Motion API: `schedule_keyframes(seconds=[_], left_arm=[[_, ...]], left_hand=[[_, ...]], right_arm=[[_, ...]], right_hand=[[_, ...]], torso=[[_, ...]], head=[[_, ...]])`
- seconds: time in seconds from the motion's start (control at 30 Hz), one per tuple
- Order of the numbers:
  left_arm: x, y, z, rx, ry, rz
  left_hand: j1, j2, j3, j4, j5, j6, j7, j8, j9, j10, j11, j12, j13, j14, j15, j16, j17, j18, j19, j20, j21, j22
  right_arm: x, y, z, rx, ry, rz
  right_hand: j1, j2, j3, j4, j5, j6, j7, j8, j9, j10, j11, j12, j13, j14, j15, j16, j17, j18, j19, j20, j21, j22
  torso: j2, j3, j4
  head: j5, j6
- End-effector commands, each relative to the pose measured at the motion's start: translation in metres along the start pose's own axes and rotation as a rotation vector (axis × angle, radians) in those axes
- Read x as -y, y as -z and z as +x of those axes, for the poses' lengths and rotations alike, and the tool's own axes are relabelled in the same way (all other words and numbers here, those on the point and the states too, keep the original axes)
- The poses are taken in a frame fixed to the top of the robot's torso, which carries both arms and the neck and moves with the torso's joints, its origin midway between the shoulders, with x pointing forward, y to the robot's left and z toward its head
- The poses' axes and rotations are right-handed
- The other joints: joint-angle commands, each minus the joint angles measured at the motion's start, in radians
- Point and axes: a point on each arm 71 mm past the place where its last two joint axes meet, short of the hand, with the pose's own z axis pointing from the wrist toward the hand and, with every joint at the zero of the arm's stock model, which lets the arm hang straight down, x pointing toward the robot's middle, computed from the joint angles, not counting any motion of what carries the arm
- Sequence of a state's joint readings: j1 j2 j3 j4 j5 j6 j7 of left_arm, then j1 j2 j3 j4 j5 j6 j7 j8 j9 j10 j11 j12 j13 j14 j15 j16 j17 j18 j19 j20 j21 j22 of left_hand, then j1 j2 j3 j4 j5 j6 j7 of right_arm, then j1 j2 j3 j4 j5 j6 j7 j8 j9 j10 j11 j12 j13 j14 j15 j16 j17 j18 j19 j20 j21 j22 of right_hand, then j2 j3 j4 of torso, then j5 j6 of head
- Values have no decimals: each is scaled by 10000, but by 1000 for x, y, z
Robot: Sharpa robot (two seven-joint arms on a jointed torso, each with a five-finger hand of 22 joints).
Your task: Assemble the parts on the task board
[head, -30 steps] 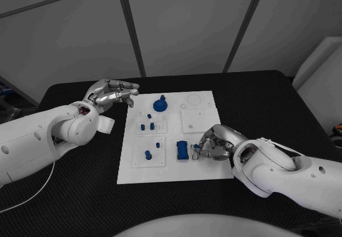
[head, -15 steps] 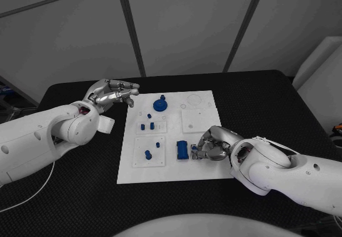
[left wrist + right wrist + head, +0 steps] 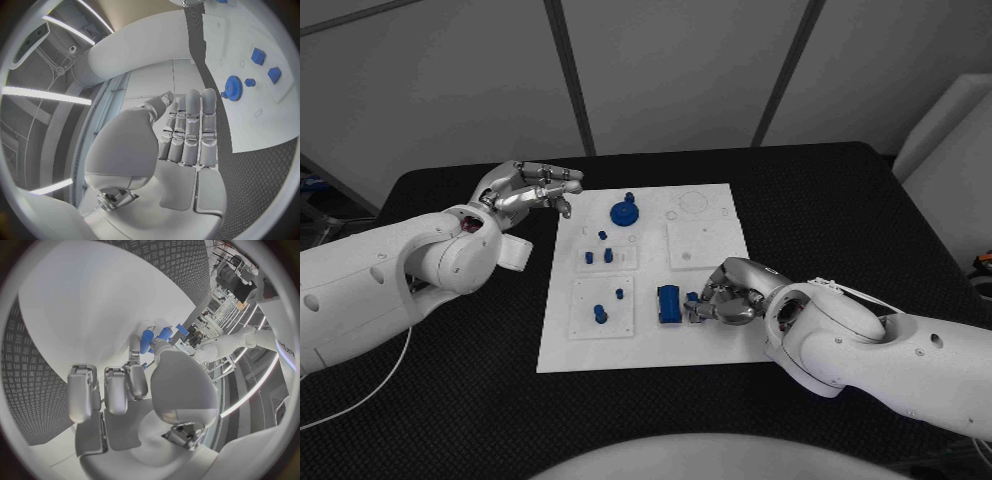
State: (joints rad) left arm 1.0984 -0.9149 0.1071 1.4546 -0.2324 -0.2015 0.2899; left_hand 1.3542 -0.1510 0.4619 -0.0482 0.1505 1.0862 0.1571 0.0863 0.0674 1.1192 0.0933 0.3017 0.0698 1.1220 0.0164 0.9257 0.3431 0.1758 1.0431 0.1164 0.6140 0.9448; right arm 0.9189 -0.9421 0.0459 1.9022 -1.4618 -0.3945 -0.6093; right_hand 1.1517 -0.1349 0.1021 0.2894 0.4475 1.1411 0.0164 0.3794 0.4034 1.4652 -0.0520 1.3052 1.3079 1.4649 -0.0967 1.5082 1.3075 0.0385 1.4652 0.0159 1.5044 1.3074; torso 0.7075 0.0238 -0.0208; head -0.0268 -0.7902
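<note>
Reaching in from the right of the head view, the right hand [image 3: 727, 296] lay low over the near right part of the board [image 3: 653, 345], its fingers [image 3: 698, 308] curled beside a blue block [image 3: 669, 304]; whether they grasped a small part there could not be told. The left hand [image 3: 525, 188] hung above the tabletop [image 3: 473, 380] just off the board's far left corner, its fingers bent inward and holding nothing. A blue gear [image 3: 626, 212] stood near the board's far edge, two small blue pegs [image 3: 597, 256] sat on a raised white square below it, and two more blue pieces [image 3: 607, 305] rested on the square nearer the robot.

In the left wrist view, the left hand [image 3: 164, 150] showed its fingers [image 3: 191, 125] lined up side by side with nothing between them, the gear [image 3: 234, 88] and two blue pegs [image 3: 265, 65] lying apart on the board [image 3: 262, 125].

In the right wrist view, the right hand [image 3: 144, 390] was bent over the board [image 3: 94, 305], with a blue part [image 3: 147, 341] close at the fingers [image 3: 134, 345] and more blue pieces [image 3: 171, 332] just past them; contact was not clear.
</note>
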Motion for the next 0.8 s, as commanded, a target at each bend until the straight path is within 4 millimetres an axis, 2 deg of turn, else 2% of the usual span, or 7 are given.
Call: schedule_keyframes(seconds=[0.03, 0.2, 0.37, 0.57, 0.8], left_arm=[[1, -1, 2, -129, 62, 24], [1, -1, 2, -143, 66, 6], [1, -1, 1, -137, 64, -11], [0, -1, 1, -132, 61, -29], [0, 0, 0, -122, 57, -36]], left_hand=[[-34, 14, 38, 1, 48, 15, 50, -61, -6, -89, 15, 48, -8, -2, 39, -49, -14, 67, -18, 58, -70, -13], [-36, 15, 38, 1, 48, 14, 51, -62, -6, -91, 16, 49, -9, -2, 40, -49, -15, 67, -18, 59, -71, -13], [-36, 15, 38, 1, 48, 14, 51, -62, -6, -91, 16, 49, -9, -2, 40, -49, -15, 67, -18, 59, -71, -13], [-48, 16, 35, 8, 46, 12, 54, -64, -7, -97, 19, 50, -9, -3, 43, -49, -17, 66, -17, 60, -74, -14], [-48, 16, 35, 8, 46, 12, 54, -64, -7, -97, 19, 50, -9, -3, 43, -49, -17, 66, -17, 60, -74, -14]], right_arm=[[-1, 0, 0, 71, 132, -19], [-1, 0, -1, 128, 155, -29], [-1, 1, -1, 162, 165, -72], [-1, 3, -3, 237, 183, -150], [0, 7, -5, 340, 203, -195]], right_hand=[[-215, 38, -236, 0, -418, 48, 64, -44, -9, 136, 51, 42, 699, 865, -76, 59, 1761, -158, 571, -76, 46, 1796], [-447, 199, -763, 8, -1263, 55, 61, -54, -11, 138, 52, 45, 724, 864, -75, 57, 1759, -157, 571, -71, 43, 1799], [-685, 312, -1277, 21, -1818, 63, 60, -48, -4, 143, 55, 51, 747, 867, -73, 64, 1771, -159, 577, -69, 49, 1811], [-765, 353, -1523, 35, -1925, 73, 58, -39, 3, 151, 55, 67, 767, 869, -73, 70, 1780, -161, 582, -68, 54, 1822], [-919, 496, -1741, 41, -1857, 94, 50, -22, 13, 180, 49, 129, 819, 877, -76, 92, 1813, -167, 595, -70, 70, 1845]], torso=[[-1, 4, -12], [-10, -3, 0], [-4, 3, -7], [-7, 3, -14], [-9, 5, -10]], head=[[-7, 3], [-31, 16], [-20, 11], [-16, 14], [-25, 15]])
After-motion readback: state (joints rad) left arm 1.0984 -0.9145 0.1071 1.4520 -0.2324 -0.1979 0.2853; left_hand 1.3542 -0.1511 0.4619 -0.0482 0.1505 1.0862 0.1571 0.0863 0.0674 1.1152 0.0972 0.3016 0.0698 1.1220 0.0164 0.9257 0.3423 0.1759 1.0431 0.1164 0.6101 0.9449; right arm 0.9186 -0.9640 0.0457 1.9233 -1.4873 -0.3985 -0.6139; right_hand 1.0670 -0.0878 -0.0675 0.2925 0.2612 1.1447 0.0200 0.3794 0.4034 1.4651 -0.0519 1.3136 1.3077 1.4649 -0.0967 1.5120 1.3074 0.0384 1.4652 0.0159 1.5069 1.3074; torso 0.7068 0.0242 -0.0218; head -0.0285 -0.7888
